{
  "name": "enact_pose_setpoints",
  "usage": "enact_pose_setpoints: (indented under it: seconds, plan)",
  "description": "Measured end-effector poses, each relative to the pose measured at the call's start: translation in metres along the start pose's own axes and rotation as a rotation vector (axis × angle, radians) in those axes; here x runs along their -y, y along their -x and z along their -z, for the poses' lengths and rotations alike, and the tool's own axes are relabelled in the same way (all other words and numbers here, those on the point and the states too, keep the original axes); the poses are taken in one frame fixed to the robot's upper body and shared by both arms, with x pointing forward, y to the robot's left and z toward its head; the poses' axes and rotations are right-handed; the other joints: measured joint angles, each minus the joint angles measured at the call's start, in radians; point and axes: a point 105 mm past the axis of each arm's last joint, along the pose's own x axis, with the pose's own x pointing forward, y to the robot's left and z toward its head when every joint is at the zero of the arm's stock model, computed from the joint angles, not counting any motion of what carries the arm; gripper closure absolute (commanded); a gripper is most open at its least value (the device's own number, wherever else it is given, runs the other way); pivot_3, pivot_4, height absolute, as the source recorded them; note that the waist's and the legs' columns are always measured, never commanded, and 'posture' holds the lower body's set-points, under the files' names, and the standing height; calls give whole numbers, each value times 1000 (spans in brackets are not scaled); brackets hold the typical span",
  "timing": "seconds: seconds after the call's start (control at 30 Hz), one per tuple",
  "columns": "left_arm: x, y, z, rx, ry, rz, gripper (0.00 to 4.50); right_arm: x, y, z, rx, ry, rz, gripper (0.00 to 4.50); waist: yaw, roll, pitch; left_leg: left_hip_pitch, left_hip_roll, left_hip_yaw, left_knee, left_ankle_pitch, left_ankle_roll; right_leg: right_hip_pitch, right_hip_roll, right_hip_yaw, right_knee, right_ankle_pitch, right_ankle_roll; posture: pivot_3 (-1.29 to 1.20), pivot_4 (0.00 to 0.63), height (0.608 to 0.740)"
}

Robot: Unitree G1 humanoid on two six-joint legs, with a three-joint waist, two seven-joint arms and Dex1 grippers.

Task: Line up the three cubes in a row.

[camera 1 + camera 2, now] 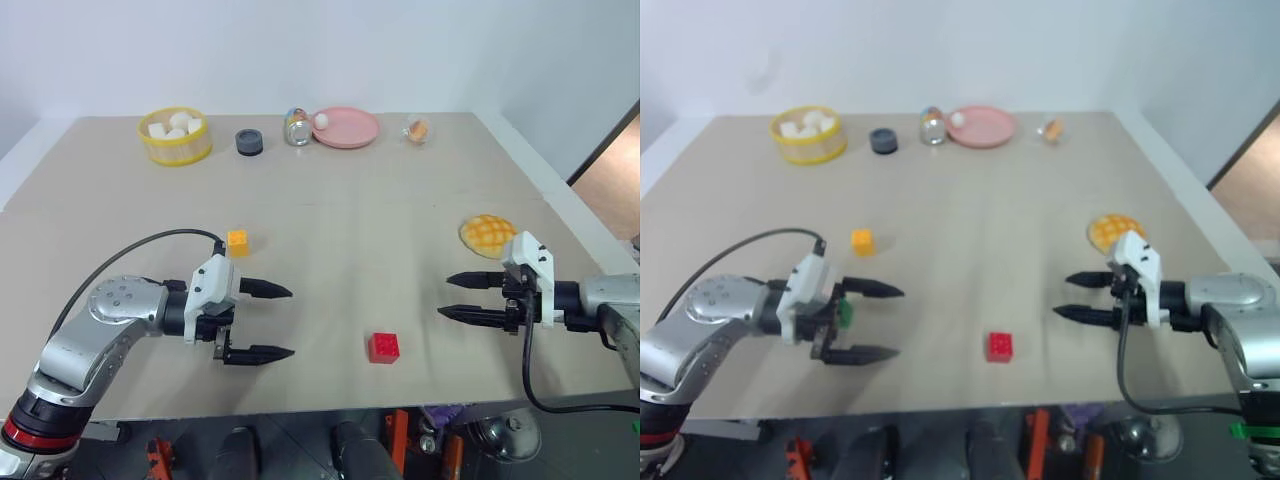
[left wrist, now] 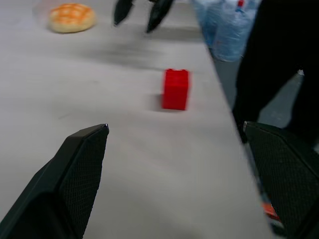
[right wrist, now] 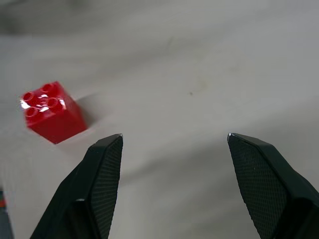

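Even, bright light falls on the bench (image 1: 350, 240); shadows are soft. The red cube (image 3: 50, 112) shows glare on its studs, and beyond it everything blurs.

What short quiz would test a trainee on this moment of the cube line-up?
1. True or false: the small red studded plastic cube lies between the left pincer and the right pincer, held by neither.
2. Which of these lies nearest the right pincer? A) the round yellow criss-cross bun B) the pink plate C) the yellow basket
3. Fill in: the small yellow-orange plastic cube sits nearest the ___ pincer.
Key: 1 true; 2 A; 3 left.
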Motion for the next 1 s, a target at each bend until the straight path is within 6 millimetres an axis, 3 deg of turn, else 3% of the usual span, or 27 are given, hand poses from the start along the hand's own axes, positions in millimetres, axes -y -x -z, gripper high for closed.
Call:
enact_pose_setpoints:
  seconds: [0.27, 0.43, 0.6, 1.0]
  plan:
    - [18, 2, -6, -1, -8, 94, 0, -25, -14, 22, -51, 96, -114, 1041, 2, 0, 0, -1, 0, 1, 1, 0, -1, 0, 0, 0, 0, 0, 0, 0, 150, 740]
    - [18, 4, -6, 4, -23, 99, 0, -55, -36, 47, -60, 177, -204, 1041, 3, 0, 0, -2, 0, 0, -1, -1, -2, -2, 0, 0, 0, -2, 0, 0, 150, 740]
    - [16, 5, -6, 10, -42, 86, 0, -65, -40, 45, -43, 214, -228, 1041, 3, 0, 0, -2, 0, 0, 0, -1, -2, -2, 0, 0, 0, -1, 0, 0, 150, 740]
    - [13, 3, -9, 20, -56, 75, 0, -58, -61, 34, 36, 221, -182, 1041, 4, -1, 0, -2, 0, 0, 1, -1, -2, -1, 0, 0, 0, -1, 0, 0, 150, 740]
